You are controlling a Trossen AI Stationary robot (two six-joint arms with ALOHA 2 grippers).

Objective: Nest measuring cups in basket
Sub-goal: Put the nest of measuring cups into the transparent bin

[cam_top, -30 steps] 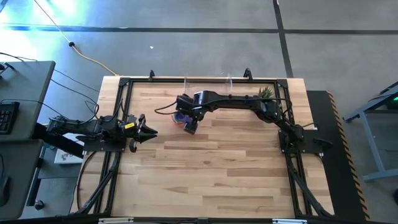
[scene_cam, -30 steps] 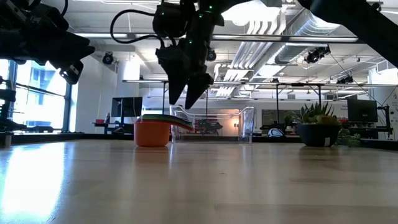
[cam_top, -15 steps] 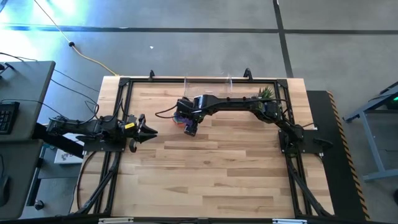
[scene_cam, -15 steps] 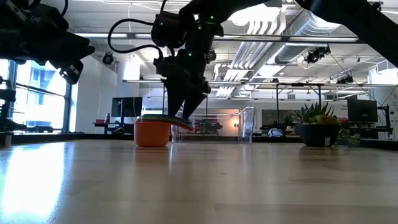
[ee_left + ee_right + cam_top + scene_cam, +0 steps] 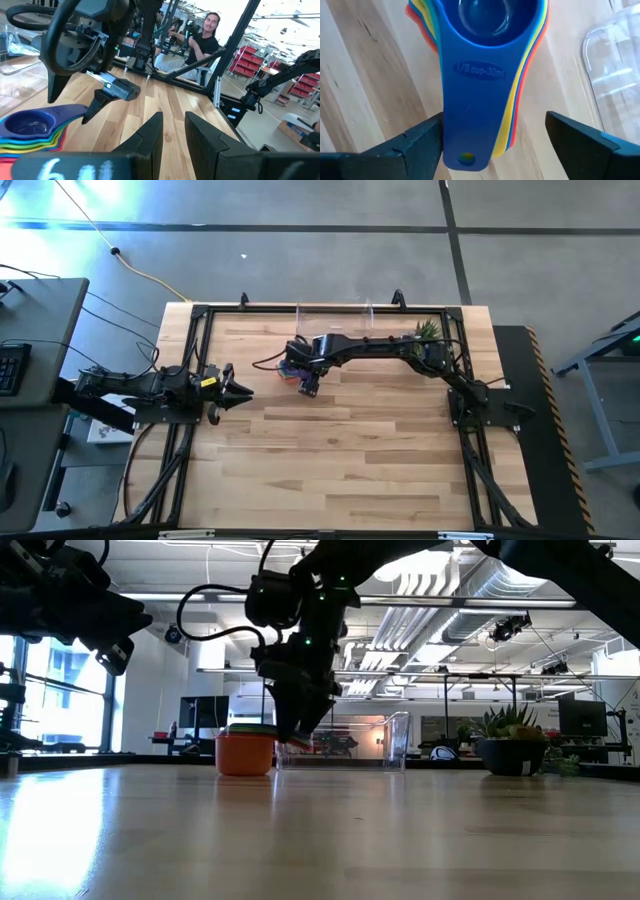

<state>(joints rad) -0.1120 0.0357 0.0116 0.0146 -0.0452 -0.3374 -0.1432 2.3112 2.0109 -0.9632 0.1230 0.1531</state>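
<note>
Wooden tabletop [image 5: 340, 440]: nested measuring cups [image 5: 480, 75] sit just beside the basket [image 5: 345, 745], handles between the wide-open, empty right tool [image 5: 492, 145]; an off-centre closure could likely fan the stack apart.

In the high view the right arm [image 5: 370, 345] covers most of the measuring cups [image 5: 291, 370], leaving only a sliver of colour at its nine o'clock side, too small to count. The right wrist view cuts the blue cup's [image 5: 485, 15] bowl off at twelve o'clock, and the cups beneath show only as thin coloured edges. The basket [image 5: 615, 80] shows only one corner at three o'clock, and the left wrist view crops the stack at seven o'clock
</note>
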